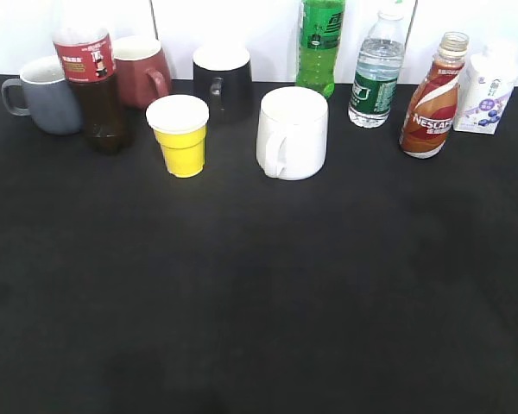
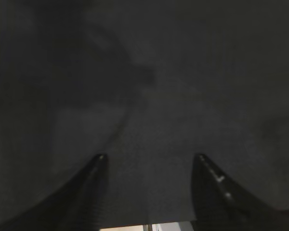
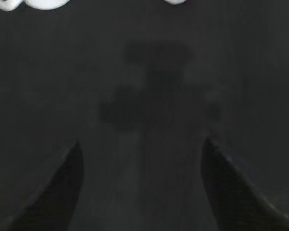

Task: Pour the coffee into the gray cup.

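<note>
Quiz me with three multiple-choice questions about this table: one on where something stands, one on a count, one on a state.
1. The coffee bottle stands:
A. far left
B. middle
C. right, beside the milk carton

2. How many handled mugs?
A. two
B. four
C. six

3. The left tool and right tool are:
A. open, empty
B. shut on a cup
C. holding bottles

Answers: 1 C, it is next to the carton at the right. 2 B, gray cup, red mug, black mug, white mug. 3 A, both wrist views show spread fingers over bare cloth.
</note>
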